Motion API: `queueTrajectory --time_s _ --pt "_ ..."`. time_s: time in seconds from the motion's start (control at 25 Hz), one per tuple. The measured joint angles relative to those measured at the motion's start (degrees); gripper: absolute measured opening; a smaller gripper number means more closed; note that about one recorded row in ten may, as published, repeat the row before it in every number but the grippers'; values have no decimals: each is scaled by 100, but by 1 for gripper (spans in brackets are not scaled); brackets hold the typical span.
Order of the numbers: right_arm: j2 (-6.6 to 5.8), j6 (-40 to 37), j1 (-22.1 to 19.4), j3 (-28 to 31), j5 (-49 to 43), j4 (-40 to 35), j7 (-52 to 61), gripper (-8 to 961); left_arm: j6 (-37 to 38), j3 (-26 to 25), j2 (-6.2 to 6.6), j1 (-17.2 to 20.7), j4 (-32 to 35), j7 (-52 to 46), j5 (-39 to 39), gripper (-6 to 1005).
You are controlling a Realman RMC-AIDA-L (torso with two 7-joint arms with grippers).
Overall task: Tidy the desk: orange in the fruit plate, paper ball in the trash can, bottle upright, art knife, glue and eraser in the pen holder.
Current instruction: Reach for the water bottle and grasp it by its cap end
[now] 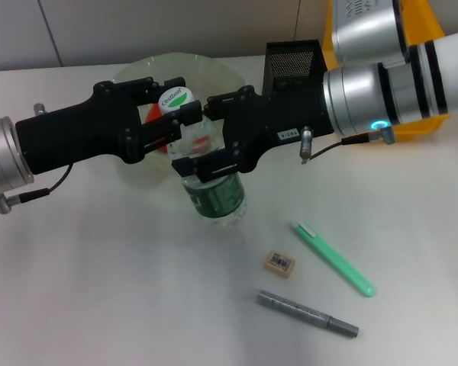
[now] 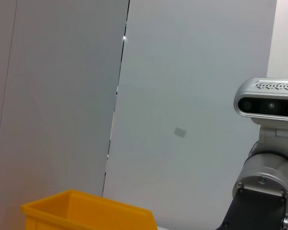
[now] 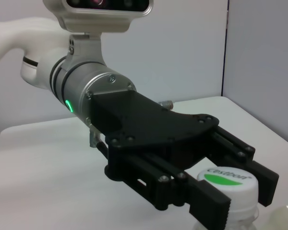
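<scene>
A clear plastic bottle (image 1: 216, 200) with a green label stands upright at the desk's middle. My left gripper (image 1: 170, 105) reaches in from the left, its fingers closed on both sides of the white cap (image 1: 174, 99). The cap (image 3: 225, 181) and the left gripper (image 3: 233, 191) also show in the right wrist view. My right gripper (image 1: 212, 131) comes in from the right and is shut on the bottle's shoulder. The orange (image 1: 148, 114) lies in the pale green fruit plate (image 1: 214, 67), mostly hidden by the left gripper. An eraser (image 1: 279, 263), a green art knife (image 1: 333, 259) and a grey glue stick (image 1: 308, 313) lie in front. No paper ball shows.
A black mesh pen holder (image 1: 294, 59) stands behind the right gripper. A yellow trash can (image 1: 427, 30) stands at the far right and also shows in the left wrist view (image 2: 86, 211). The left wrist view otherwise shows the wall and the right arm's wrist (image 2: 266, 182).
</scene>
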Motion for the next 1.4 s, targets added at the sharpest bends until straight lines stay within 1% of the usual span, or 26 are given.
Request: queueTrajectory --time_s 0.28,0.96,1.4 --pt "0 -46 -79 -6 -175 -301 222 759 -8 1 0 -21 0 -1 -2 434" --pt "4 -180 -92 -9 -343 -500 513 756 -60 8 0 -49 -1 -67 8 433" --pt "9 -155 -106 -8 -347 -475 394 754 -34 9 0 -29 0 -79 16 433"
